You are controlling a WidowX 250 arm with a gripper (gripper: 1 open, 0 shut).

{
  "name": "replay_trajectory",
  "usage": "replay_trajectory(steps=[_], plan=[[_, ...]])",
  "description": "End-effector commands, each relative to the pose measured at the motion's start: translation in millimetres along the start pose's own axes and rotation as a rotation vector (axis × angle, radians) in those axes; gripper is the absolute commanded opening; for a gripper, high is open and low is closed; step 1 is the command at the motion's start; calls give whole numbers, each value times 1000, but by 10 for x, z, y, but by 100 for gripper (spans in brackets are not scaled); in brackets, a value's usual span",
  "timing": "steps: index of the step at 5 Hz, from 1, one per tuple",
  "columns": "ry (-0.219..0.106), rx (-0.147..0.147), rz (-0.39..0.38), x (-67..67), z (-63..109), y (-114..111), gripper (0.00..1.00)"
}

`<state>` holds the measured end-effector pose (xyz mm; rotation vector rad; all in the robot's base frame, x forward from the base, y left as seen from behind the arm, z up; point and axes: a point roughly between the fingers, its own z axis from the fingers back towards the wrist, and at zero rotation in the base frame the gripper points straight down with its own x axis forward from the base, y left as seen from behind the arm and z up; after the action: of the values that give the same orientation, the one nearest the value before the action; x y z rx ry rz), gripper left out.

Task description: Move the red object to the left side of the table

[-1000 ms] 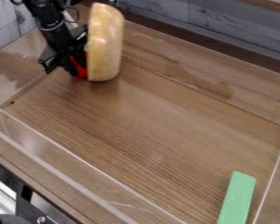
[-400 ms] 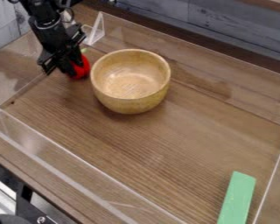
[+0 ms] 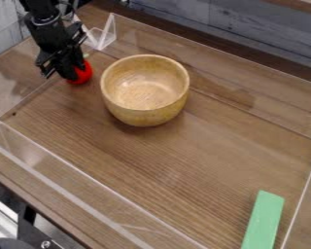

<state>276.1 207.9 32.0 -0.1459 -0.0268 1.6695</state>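
Red object (image 3: 77, 71) — small, rounded, bright red | tool (image 3: 67, 66) clamped on it — table (image 3: 185, 156) far-left corner

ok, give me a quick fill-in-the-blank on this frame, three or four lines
1. The black pincer is shut on the small ____ toy fruit.
2. The round wooden bowl stands ____, opening facing up.
3. The flat light-green rectangular block lies near the table's ____ right corner.
4. Inside, the bowl is ____.

Missing words: red; upright; front; empty
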Motion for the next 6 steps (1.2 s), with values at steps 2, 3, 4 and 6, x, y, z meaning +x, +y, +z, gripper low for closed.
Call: replay_trajectory(steps=[2,3,4,6], plan=[[-35,-28,91,115,202,-104,0],[-34,-20,121,78,142,-156,0],[-38,-18,204,32,135,-228,0],[-53,-18,393,8,116,-374,0]])
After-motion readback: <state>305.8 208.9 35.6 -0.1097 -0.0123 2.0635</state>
